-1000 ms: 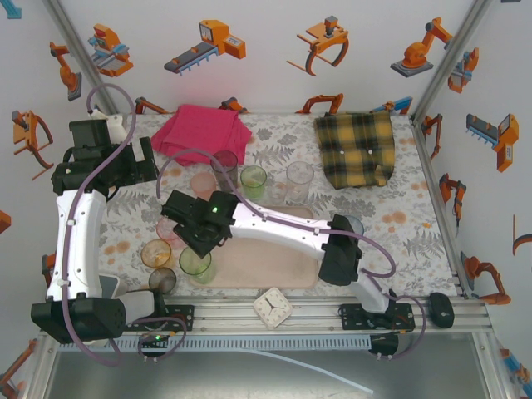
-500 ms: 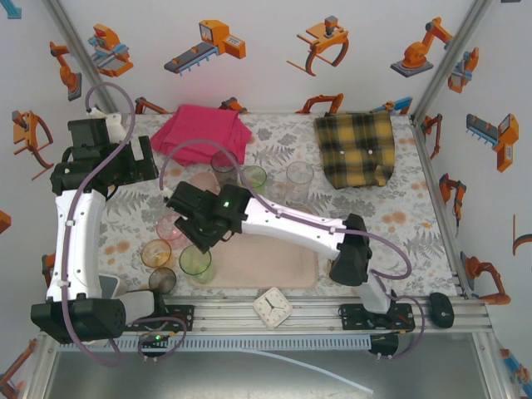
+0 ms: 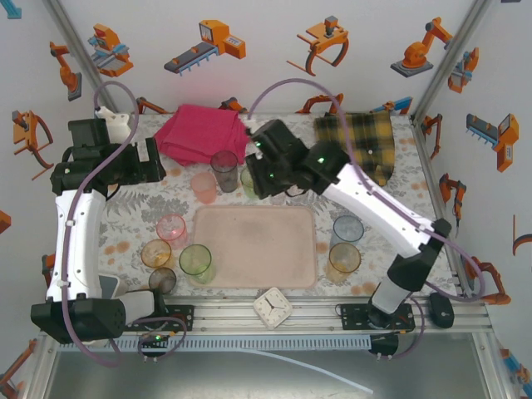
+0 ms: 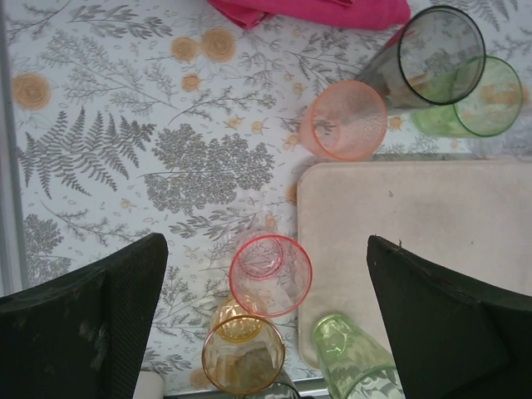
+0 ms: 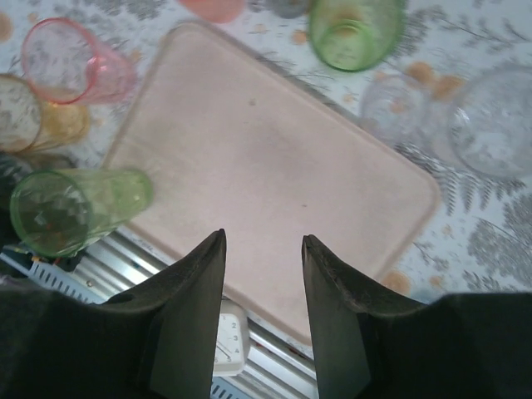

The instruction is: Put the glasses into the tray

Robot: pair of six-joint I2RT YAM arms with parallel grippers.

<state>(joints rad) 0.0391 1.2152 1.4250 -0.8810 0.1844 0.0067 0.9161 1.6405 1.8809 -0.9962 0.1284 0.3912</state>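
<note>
The pale-pink tray (image 3: 266,245) lies mid-table, its flat middle bare (image 5: 274,158). A green glass (image 3: 196,262) stands at its near left corner. Left of the tray stand pink (image 3: 171,227), amber (image 3: 155,253) and smoky (image 3: 162,279) glasses. Behind it are salmon (image 3: 203,186), grey (image 3: 224,165) and green (image 3: 248,181) glasses; blue (image 3: 347,229) and amber (image 3: 343,259) glasses stand to its right. My right gripper (image 3: 253,179) hangs over the tray's far edge, open and empty (image 5: 263,241). My left gripper (image 4: 266,242) is wide open high above the pink glass (image 4: 270,274).
A magenta cloth (image 3: 204,133) and a yellow plaid cloth (image 3: 357,148) lie at the back. A small white clock (image 3: 272,306) sits on the front rail. Two clear glasses (image 5: 391,104) (image 5: 495,120) stand behind the tray's far right corner.
My right arm has swung from beside the green glass at the tray's near left corner up and back to the tray's far edge. The left arm has moved only slightly.
</note>
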